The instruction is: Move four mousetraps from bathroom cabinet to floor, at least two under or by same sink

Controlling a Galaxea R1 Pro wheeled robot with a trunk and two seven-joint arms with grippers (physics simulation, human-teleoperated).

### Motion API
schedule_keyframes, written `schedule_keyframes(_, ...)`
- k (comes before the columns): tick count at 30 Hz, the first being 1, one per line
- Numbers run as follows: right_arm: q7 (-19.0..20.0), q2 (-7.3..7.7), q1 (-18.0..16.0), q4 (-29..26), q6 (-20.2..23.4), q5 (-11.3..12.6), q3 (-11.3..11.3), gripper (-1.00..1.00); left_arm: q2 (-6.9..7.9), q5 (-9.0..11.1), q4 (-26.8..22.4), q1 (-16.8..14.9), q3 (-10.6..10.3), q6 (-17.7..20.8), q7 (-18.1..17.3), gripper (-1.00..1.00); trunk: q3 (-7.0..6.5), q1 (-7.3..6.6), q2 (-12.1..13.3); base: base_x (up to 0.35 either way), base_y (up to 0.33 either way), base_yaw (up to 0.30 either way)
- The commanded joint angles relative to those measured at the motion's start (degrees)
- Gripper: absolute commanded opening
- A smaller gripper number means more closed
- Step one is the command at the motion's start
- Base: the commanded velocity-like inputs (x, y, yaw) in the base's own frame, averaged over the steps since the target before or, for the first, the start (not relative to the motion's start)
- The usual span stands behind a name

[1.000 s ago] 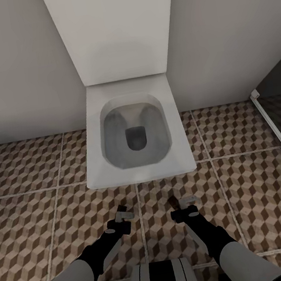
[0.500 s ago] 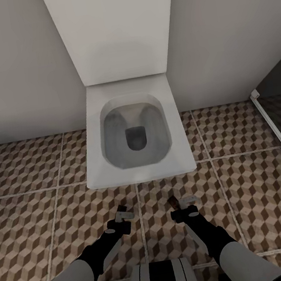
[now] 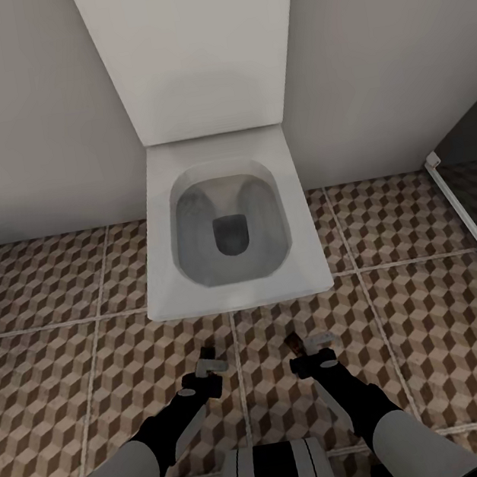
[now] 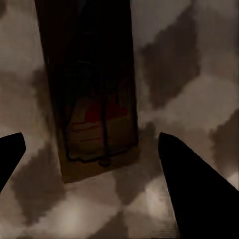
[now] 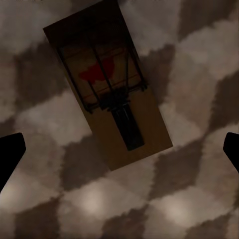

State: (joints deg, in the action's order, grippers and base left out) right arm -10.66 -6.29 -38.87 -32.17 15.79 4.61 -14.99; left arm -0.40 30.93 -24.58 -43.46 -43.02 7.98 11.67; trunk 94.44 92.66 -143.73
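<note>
Two mousetraps lie flat on the cube-patterned bathroom floor [image 3: 420, 317] in front of the toilet. One mousetrap [image 4: 92, 99], a brown board with dark wire and a red patch, sits just beyond my left gripper [image 4: 90, 138], whose dark fingers [image 4: 194, 189] stand wide apart on either side. The other mousetrap [image 5: 112, 89] lies tilted on the tiles ahead of my right gripper [image 5: 124, 137], also spread wide. In the head view the left gripper [image 3: 209, 362] and right gripper [image 3: 308, 344] hang low over the floor, with a brown trap [image 3: 292, 343] at the right one's tip. The cabinet is out of view.
A white toilet [image 3: 229, 224] with its lid up stands against the pale wall straight ahead of both grippers. At the right a white rail [image 3: 467, 221] borders a dark panel [image 3: 473, 140]. Patterned tiles stretch to both sides of the toilet.
</note>
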Motion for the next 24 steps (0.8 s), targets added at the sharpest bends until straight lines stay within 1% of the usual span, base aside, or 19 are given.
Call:
schedule_keyframes(1, -0.5, 0.05, -0.02, -0.09, 0.3, 0.49, -0.39, 1.0, 0.05, 0.44, -0.12, -0.04, -0.48, 0.2, 0.49, 1.0, 0.03, -0.01, -0.01, 0.0, 0.0, 0.0)
schedule_keyframes(19, -0.5, 0.05, -0.02, -0.09, 0.3, 0.49, -0.39, 1.0, 0.05, 0.44, -0.12, -0.04, -0.46, 0.22, 0.46, 1.0, 0.03, -0.01, -0.01, 0.0, 0.0, 0.0)
schedule_keyframes(24, -0.5, 0.05, -0.02, -0.09, 0.3, 0.49, -0.39, 1.0, 0.05, 0.44, -0.12, -0.04, -0.48, 0.24, 0.46, 1.0, 0.03, -0.01, -0.01, -0.124, 0.0, 0.0)
